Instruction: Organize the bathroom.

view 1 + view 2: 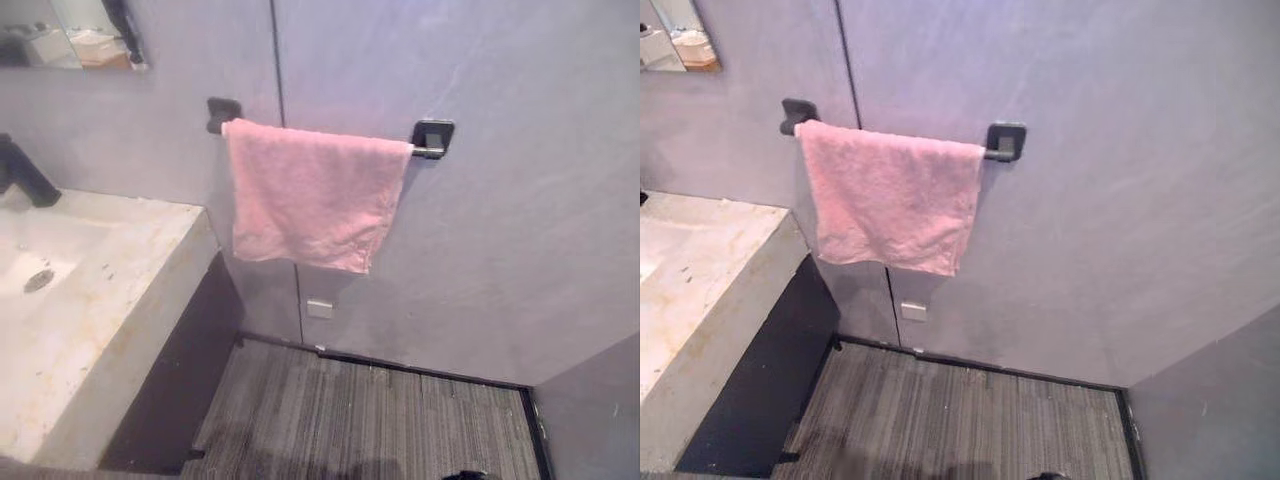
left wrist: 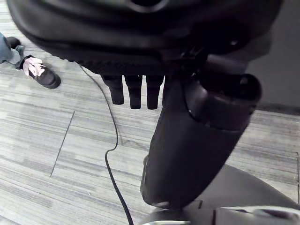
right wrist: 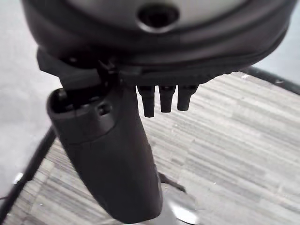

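The grey wall (image 1: pixel 480 250) carries a dark towel bar (image 1: pixel 432 140), beside the pale sink counter (image 1: pixel 100 330). Draped over the bar hangs 1 pink towel (image 1: pixel 310 195), slightly skewed; it looks soft, light and floppy, best pinched at a lower corner or along the top fold. The left hand (image 2: pixel 187 140) and right hand (image 3: pixel 112 154) hang over the floor, fingers apparently straight, holding nothing.

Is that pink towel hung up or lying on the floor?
Hung up: the pink towel drapes over the dark wall bar, its lower edge above the floor.
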Controlling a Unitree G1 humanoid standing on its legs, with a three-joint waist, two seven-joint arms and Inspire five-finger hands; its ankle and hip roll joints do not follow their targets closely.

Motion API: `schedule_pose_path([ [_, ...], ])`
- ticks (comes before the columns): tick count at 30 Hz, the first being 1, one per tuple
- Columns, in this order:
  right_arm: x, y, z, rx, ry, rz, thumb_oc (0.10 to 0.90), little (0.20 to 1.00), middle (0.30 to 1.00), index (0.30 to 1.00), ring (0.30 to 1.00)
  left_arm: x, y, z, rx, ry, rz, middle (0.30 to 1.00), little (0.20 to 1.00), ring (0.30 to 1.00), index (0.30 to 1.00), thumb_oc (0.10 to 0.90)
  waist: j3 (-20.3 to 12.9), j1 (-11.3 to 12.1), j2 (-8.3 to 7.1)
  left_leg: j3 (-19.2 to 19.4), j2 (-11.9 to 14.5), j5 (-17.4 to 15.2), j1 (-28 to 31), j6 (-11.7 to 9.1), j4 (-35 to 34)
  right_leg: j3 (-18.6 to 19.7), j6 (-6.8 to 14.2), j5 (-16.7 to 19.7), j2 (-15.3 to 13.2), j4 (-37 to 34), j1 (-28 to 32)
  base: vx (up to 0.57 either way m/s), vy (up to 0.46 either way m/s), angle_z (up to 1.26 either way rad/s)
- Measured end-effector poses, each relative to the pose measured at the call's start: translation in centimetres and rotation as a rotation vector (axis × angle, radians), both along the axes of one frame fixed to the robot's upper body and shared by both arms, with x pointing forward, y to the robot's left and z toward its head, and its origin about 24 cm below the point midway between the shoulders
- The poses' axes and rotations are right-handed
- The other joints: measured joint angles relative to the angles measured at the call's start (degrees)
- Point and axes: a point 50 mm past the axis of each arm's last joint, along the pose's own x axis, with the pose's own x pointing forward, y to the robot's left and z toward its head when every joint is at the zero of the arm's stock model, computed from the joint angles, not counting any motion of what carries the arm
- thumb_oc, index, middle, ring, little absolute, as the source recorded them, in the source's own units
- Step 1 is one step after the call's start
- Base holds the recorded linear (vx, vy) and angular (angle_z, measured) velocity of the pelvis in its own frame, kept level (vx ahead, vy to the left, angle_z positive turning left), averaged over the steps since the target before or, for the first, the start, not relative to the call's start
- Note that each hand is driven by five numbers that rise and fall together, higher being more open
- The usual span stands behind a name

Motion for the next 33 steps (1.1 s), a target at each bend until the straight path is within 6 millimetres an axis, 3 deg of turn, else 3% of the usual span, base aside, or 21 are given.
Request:
schedule_pose_path([
  [1,-0.5,-0.1,-0.1,0.002,0.017,-0.001,0.8,0.9,0.9,0.9,0.9,0.6,0.0,0.1,0.004,-0.017,-0.01,0.9,0.9,0.9,0.9,0.8,0.13,0.12,0.59,-0.7,-0.78,0.94,0.46,1.46,-2.9,0.11,-0.39,-0.4,-0.24,4.68,-2.7,-0.13,0.003,1.37],
  [2,-1.3,0.1,-0.4,0.015,0.05,-0.007,0.8,0.9,0.9,0.9,0.9,2.4,0.3,0.6,0.021,-0.072,-0.03,0.9,0.9,0.9,0.9,0.8,-0.01,-1.24,1.08,-2.23,-0.77,4.75,0.74,-2.17,-9.63,1.75,-0.46,-3.83,2.6,6.52,-7.67,-0.08,0.007,1.6],
  [3,-1.7,0.7,-0.6,0.035,0.073,-0.011,0.8,0.9,0.9,0.9,0.9,3.8,1.3,1.3,0.048,-0.118,-0.044,0.9,0.9,0.9,0.9,0.8,-0.82,-2.01,-1.32,-2.07,-3.47,8.07,0.58,-5.53,-15.38,4.79,-3.58,-2.14,3.83,-1.19,-9.86,-0.17,0.025,2.27],
  [4,-1.7,0.3,-0.6,0.028,0.069,-0.01,0.8,0.9,0.9,0.9,0.9,5.9,1.1,1.8,0.051,-0.169,-0.058,0.9,0.9,0.9,0.9,0.8,1.0,-3.14,-1.37,1.58,-1.91,-3.35,-3.67,-2.55,1.27,1.22,-6.25,4.14,2.23,-0.93,-10.37,-0.12,0.022,1.47],
  [5,-1.7,0.0,-0.5,0.017,0.067,-0.01,0.8,0.9,0.9,0.9,0.9,6.4,0.9,1.9,0.041,-0.181,-0.058,0.9,0.9,0.9,0.9,0.8,1.03,-2.37,-1.05,3.29,-0.94,-7.25,-3.81,-2.74,8.28,0.61,-5.86,4.68,2.02,-0.6,-10.53,-0.24,0.087,1.12],
  [6,-1.9,-0.6,-0.4,0.006,0.059,-0.011,0.8,0.9,0.9,0.9,0.9,6.1,0.3,1.6,0.028,-0.161,-0.057,0.9,0.9,0.9,0.9,0.8,0.54,-2.69,-0.35,4.7,-0.13,-10.31,-2.09,-5.49,16.14,-0.86,-5.23,5.22,1.56,-1.98,-8.9,-0.21,0.108,0.28],
  [7,-1.9,-0.6,-0.4,0.006,0.059,-0.011,0.8,0.9,0.9,0.9,0.9,6.1,0.3,1.6,0.028,-0.161,-0.057,0.9,0.9,0.9,0.9,0.8,0.54,-2.69,-0.35,4.7,-0.13,-10.31,-2.09,-5.49,16.14,-0.86,-5.23,5.22,1.56,-1.98,-8.9,-0.26,0.138,0.92],
  [9,-2.4,-2.5,0.2,-0.031,0.032,-0.006,0.8,0.9,0.9,0.9,0.9,5.9,-2.3,0.8,-0.027,-0.142,-0.085,0.9,0.9,0.9,0.9,0.8,-2.15,-6.34,4.35,3.75,-0.55,-14.02,3.85,-9.07,16.08,-7.56,-3.64,6.47,0.19,-3.27,-9.18,-0.28,0.166,1.46],
  [10,-2.0,-2.8,0.4,-0.034,0.018,-0.002,0.8,0.9,0.9,0.9,0.9,6.4,-2.8,0.8,-0.033,-0.153,-0.1,0.9,0.9,0.9,0.9,0.8,-2.34,-6.43,5.17,4.08,-1.19,-15.3,3.88,-9.34,13.84,-8.87,-3.52,6.51,-0.61,-1.94,-10.4,-0.42,0.272,1.31],
  [13,-1.0,-3.3,0.8,-0.022,-0.032,-0.025,0.8,0.9,0.9,0.9,0.9,9.0,-4.3,1.5,-0.038,-0.213,-0.169,0.9,0.9,0.9,0.9,0.8,-2.19,-8.24,6.26,7.97,-5.98,-14.44,5.98,-0.75,-1.67,-9.51,-1.81,6.66,-7.72,7.95,-16.24,-0.49,0.313,1.47],
  [14,-1.1,-3.4,0.8,-0.019,-0.029,-0.037,0.8,0.9,0.9,0.9,0.9,10.1,-4.8,1.9,-0.03,-0.246,-0.208,0.9,0.9,0.9,0.9,0.8,-1.89,-8.85,6.5,7.67,-8.6,-13.0,9.5,2.5,-9.47,-8.77,1.57,5.06,-9.27,13.64,-19.33,-0.42,0.212,1.23],
  [15,-1.0,-3.3,0.8,-0.017,-0.035,-0.037,0.8,0.9,0.9,0.9,0.9,10.1,-4.7,1.9,-0.024,-0.25,-0.214,0.9,0.9,0.9,0.9,0.8,-2.08,-8.76,7.09,6.64,-9.07,-13.35,9.96,3.33,-12.45,-7.43,3.64,4.01,-7.97,13.53,-20.52,-0.55,0.282,1.04],
  [16,0.4,-2.4,0.9,0.019,-0.079,-0.045,0.8,0.9,0.9,0.9,0.9,10.2,-3.8,2.2,0.006,-0.25,-0.209,0.9,0.9,0.9,0.9,0.8,-1.33,-8.62,5.91,5.59,-10.54,-11.76,9.7,4.73,-13.96,-5.58,4.08,3.66,-6.28,12.42,-22.91,-0.37,0.201,0.53],
  [19,1.8,-1.9,1.3,0.051,-0.15,-0.063,0.8,0.9,0.9,0.9,0.9,9.0,-3.0,1.9,0.035,-0.205,-0.19,0.9,0.9,0.9,0.9,0.8,-0.44,-8.46,5.14,4.66,-12.95,-10.5,9.23,5.38,-15.09,-5.56,6.22,8.17,-3.34,7.27,-24.8,-0.4,0.227,0.37],
  [22,2.2,-2.1,1.5,0.035,-0.192,-0.074,0.8,0.9,0.9,0.9,0.9,6.0,-3.0,0.8,0.027,-0.136,-0.161,0.9,0.9,0.9,0.9,0.8,-0.71,-7.93,5.44,3.32,-15.36,-11.55,10.1,6.11,-15.38,-5.15,2.95,14.01,-2.74,1.53,-22.02,-0.44,0.221,0.0],
  [24,2.2,-2.2,1.6,0.042,-0.204,-0.093,0.8,0.9,0.9,0.9,0.9,5.6,-2.9,0.7,0.031,-0.122,-0.159,0.9,0.9,0.9,0.9,0.8,-0.42,-7.62,5.01,3.58,-15.28,-11.23,10.17,6.57,-15.32,-3.06,4.04,15.61,-3.06,1.56,-21.67,-0.38,0.07,0.07],
  [27,1.6,-2.4,1.4,0.019,-0.189,-0.106,0.8,0.9,0.9,0.9,0.9,7.2,-3.1,1.3,0.027,-0.159,-0.186,0.9,0.9,0.9,0.9,0.8,0.26,-9.73,5.47,-0.18,-15.17,-7.84,10.55,8.17,-16.97,10.65,9.33,19.62,-2.76,0.92,-21.44,-0.25,0.041,0.75],
  [28,1.0,-2.5,1.2,0.011,-0.167,-0.127,0.8,0.9,0.9,0.9,0.9,8.0,-3.3,1.6,0.02,-0.17,-0.211,0.9,0.9,0.9,0.9,0.8,0.5,-10.95,6.13,-1.86,-15.22,-6.97,9.85,9.5,-16.93,14.77,10.27,19.74,-4.06,0.12,-20.95,-0.26,0.06,0.7],
  [29,0.8,-2.4,1.2,0.012,-0.159,-0.138,0.8,0.9,0.9,0.9,0.9,8.2,-3.4,1.7,0.017,-0.175,-0.219,0.9,0.9,0.9,0.9,0.8,0.79,-10.87,6.22,-1.68,-15.27,-6.01,9.89,9.5,-17.26,14.89,10.63,19.55,-4.82,0.11,-20.77,-0.26,0.041,0.3],
  [30,1.0,-2.0,1.0,0.02,-0.152,-0.139,0.8,0.9,0.9,0.9,0.9,7.5,-3.0,1.4,0.022,-0.145,-0.214,0.9,0.9,0.9,0.9,0.8,1.27,-9.62,6.67,-0.09,-14.75,-5.21,9.29,9.8,-17.06,14.88,11.42,17.22,-8.55,3.47,-20.6,-0.35,-0.005,-0.13],
  [33,0.9,-1.5,0.8,0.015,-0.124,-0.11,0.8,0.9,0.9,0.9,0.9,6.9,-2.6,1.3,0.034,-0.128,-0.189,0.9,0.9,0.9,0.9,0.8,0.78,-8.3,7.89,1.45,-13.33,-4.44,5.9,10.06,-15.46,14.77,12.76,11.27,-12.44,13.94,-19.8,-0.35,-0.084,-0.24],
])
